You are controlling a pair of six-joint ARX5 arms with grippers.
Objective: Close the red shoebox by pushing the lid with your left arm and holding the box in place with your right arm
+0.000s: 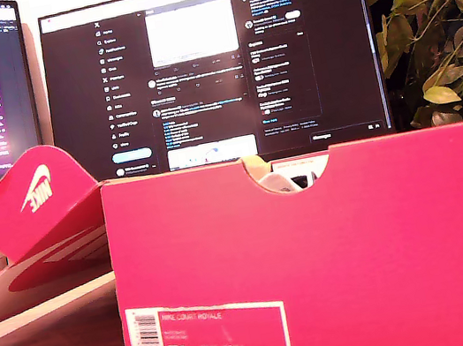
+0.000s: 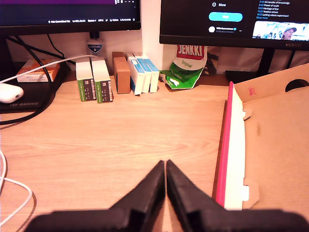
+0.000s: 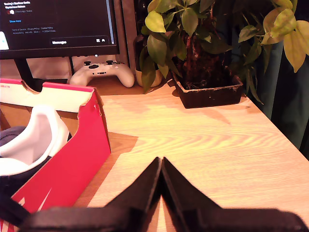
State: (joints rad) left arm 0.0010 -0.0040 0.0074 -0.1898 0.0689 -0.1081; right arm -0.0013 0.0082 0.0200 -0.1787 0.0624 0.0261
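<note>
The red shoebox [image 1: 316, 248] fills the front of the exterior view, label end toward the camera. Its lid [image 1: 40, 229] lies swung open toward the exterior view's left, the white logo showing. In the first wrist view the lid's cardboard inside [image 2: 275, 145] and red edge [image 2: 224, 154] lie beside my first gripper [image 2: 165, 166], which is shut and empty above bare desk. The second wrist view shows the box's side wall [image 3: 79, 154] with a shoe [image 3: 34, 140] inside, next to my second gripper [image 3: 161, 163], also shut and empty. Neither gripper touches the box. Neither arm shows in the exterior view.
Two monitors [image 1: 213, 69] stand behind the box. Small boxes [image 2: 116, 75], a green bag [image 2: 186, 67], a white mouse [image 2: 9, 93] and cables [image 2: 14, 193] lie past the first gripper. A potted plant [image 3: 207, 63] and a white game controller [image 3: 101, 72] stand beyond the second gripper.
</note>
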